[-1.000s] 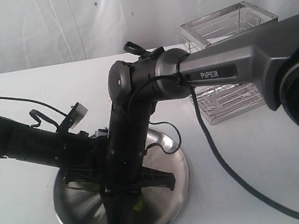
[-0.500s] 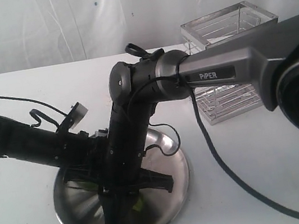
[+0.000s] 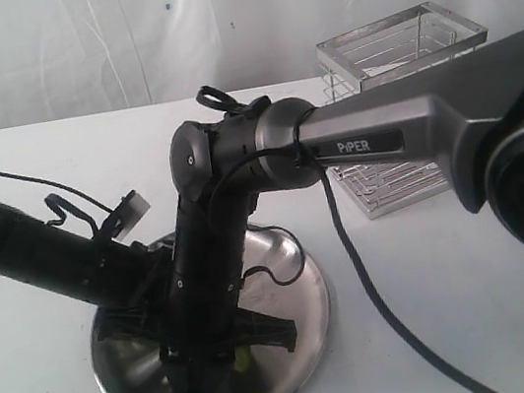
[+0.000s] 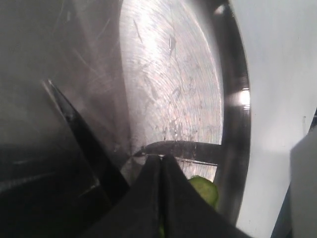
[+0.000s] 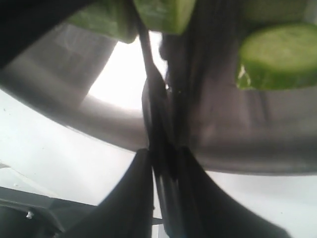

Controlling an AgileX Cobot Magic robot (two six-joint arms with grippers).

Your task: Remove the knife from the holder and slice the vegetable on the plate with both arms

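Observation:
The steel plate [image 3: 288,297] lies at the table's front, with both grippers down over it. My right gripper [image 5: 163,153] is shut on the black knife [image 5: 152,94], whose blade runs toward cut green vegetable pieces [image 5: 277,57]. In the exterior view the grey PIPER arm reaches across and its gripper [image 3: 185,353] stands low over the plate. My left gripper [image 4: 161,158] has its fingers pressed together on the green vegetable [image 4: 204,191], whose pale cut end shows beside them. A small green bit [image 3: 240,359] shows under the arms. The wire holder [image 3: 408,113] stands at the back right.
A black cable [image 3: 379,307] trails from the right arm across the table to the front right. A white curtain [image 3: 69,47] hangs behind the table. The black left arm [image 3: 32,253] slants in from the left edge.
The right arm's wrist joint has swung left and its gripper moved left over the plate. The left arm has shifted slightly left and down.

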